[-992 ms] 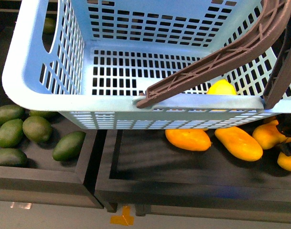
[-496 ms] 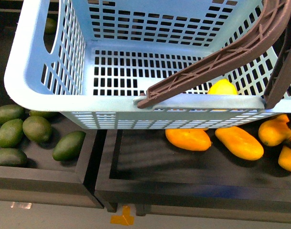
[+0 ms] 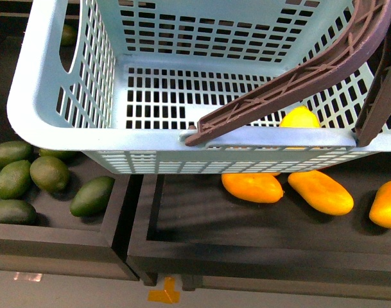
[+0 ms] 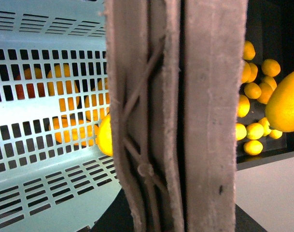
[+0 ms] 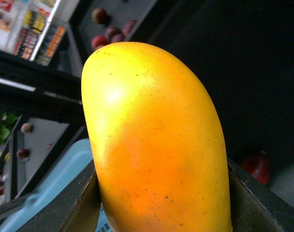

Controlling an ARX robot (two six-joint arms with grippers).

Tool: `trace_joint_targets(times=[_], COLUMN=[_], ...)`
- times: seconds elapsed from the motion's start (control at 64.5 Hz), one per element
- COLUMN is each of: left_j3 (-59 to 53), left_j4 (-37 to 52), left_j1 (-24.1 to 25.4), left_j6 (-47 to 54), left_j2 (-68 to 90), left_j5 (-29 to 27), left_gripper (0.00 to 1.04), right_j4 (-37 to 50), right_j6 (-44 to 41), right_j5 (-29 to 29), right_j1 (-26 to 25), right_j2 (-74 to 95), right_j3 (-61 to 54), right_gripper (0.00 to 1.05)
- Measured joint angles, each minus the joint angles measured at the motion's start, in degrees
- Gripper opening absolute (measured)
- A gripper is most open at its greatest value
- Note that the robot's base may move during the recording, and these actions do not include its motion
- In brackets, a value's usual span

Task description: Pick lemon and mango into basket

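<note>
In the front view the basket (image 3: 47, 106) fills the upper part of the picture. The lemon (image 3: 299, 117) lies inside it on the slotted floor, just behind the near rim and beside a brown handle (image 3: 291, 80) that slants across that corner. Below the basket, in a dark tray (image 3: 182, 247), lie a first loose mango (image 3: 253, 187) and a second loose mango (image 3: 320, 191), with an edge fruit (image 3: 388, 204) of the same yellow-orange cut off at the right. I cannot tell whether this last one rests on the tray. To the left, green fruits (image 3: 49, 173) sit in a separate tray. Neither arm shows here. In the left wrist view the handle (image 4: 185, 116) stands very close and fills the middle, and the basket's lattice wall (image 4: 40, 159) and a sliver of the lemon (image 4: 105, 135) show beside it. Small yellow fruits (image 4: 253, 92) lie in a dark bin beyond. The fingers of the left gripper show at the bottom, on both sides of the handle, but I cannot tell if it is clamped. In the right wrist view the right gripper (image 5: 168, 205) is closed on the mango (image 5: 156, 145). Its dark fingers (image 5: 81, 208) press both flanks of the fruit, which is held outside the basket. A pale blue basket corner (image 5: 50, 183) and red fruits (image 5: 108, 31) lie behind.
</note>
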Motion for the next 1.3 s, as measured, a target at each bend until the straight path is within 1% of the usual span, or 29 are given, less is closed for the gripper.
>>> trace_joint_targets(times=[0.171,0.31,0.434,0.465,0.481,0.527,0.589,0.698,0.822,0.884,0.915,0.93,0.946,0.977,1.008,1.023,1.054,1.085,1.101,1.147,1.178,1.302], left_j3=[0.00,0.00,0.00,0.00,0.00,0.00,0.00,0.00,-0.09,-0.11,-0.11,-0.09,-0.11,-0.11,-0.11,-0.11,-0.11,-0.11,-0.11,-0.11,-0.11,-0.11], left_j4=[0.00,0.00,0.00,0.00,0.00,0.00,0.00,-0.02,-0.07,-0.07,-0.07,-0.07,-0.07,-0.07,-0.07,-0.07,-0.07,-0.07,-0.07,-0.07,-0.07,-0.07], left_j1=[0.02,0.00,0.02,0.02,0.02,0.02,0.02,0.02,0.00,0.02,0.02,0.02,0.02,0.09,0.13,0.15,0.15,0.11,0.07,0.00,-0.02,0.00], left_j6=[-0.02,0.00,0.00,0.00,0.00,0.00,0.00,-0.07,-0.13,-0.13,-0.11,-0.11,-0.11,-0.04,-0.04,-0.04,-0.11,-0.09,-0.04,0.00,-0.04,-0.33], left_j2=[0.00,0.00,0.00,0.00,0.00,0.00,0.00,0.00,0.00,0.00,0.00,0.00,0.00,0.00,0.00,0.00,0.00,0.00,0.00,0.00,0.00,0.00], left_j5=[0.07,-0.04,-0.04,-0.04,-0.04,-0.04,-0.04,-0.07,0.04,-0.04,-0.28,-0.28,-0.37,-0.46,-0.44,-0.44,-0.42,-0.33,-0.31,-0.26,-0.02,0.68], left_gripper=[0.16,0.16,0.16,0.16,0.16,0.16,0.16,0.16,0.16,0.16,0.16,0.16,0.16,0.16,0.16,0.16,0.16,0.16,0.16,0.16,0.16,0.16], right_j4=[-0.92,-0.87,-0.87,-0.87,-0.87,-0.90,-1.07,-1.55,-1.29,-1.14,-1.49,-1.53,-0.72,7.08,11.52,15.65,20.92,23.74,26.08,29.20,30.73,32.50], right_j6=[-1.22,-1.60,-1.44,-1.44,-1.40,-1.42,-1.42,-1.38,-2.93,-5.79,-8.46,-8.85,-10.62,-16.41,-18.88,-22.14,-27.85,-30.77,-32.83,-37.53,-39.95,-44.09], right_j5=[2.49,6.14,7.80,7.89,7.98,8.04,8.48,9.53,11.43,14.93,17.25,17.49,17.55,15.65,14.91,14.47,13.62,13.25,12.81,12.35,12.17,11.39], right_j1=[7.13,15.26,18.40,18.88,19.37,20.00,20.98,21.22,20.02,17.94,15.91,15.56,14.80,13.46,13.05,12.79,12.57,12.55,12.44,12.22,11.98,11.10], right_j2=[-2.16,-0.13,2.08,2.54,2.84,3.41,3.76,2.82,-1.09,-4.96,-8.35,-8.98,-10.01,-12.02,-12.85,-13.57,-14.51,-15.08,-15.61,-16.70,-17.86,-21.70], right_j3=[-0.02,-0.04,-0.02,-0.02,-0.02,-0.04,-0.24,-1.44,-4.04,-5.92,-7.37,-7.63,-8.44,-11.67,-13.51,-15.39,-18.08,-19.78,-21.51,-24.46,-26.95,-32.87], right_gripper=[0.60,0.60,0.60,0.63,0.67,0.73,0.83,0.97,0.96,0.96,0.96,0.96,0.95,0.89,0.85,0.82,0.77,0.73,0.70,0.63,0.56,0.35])
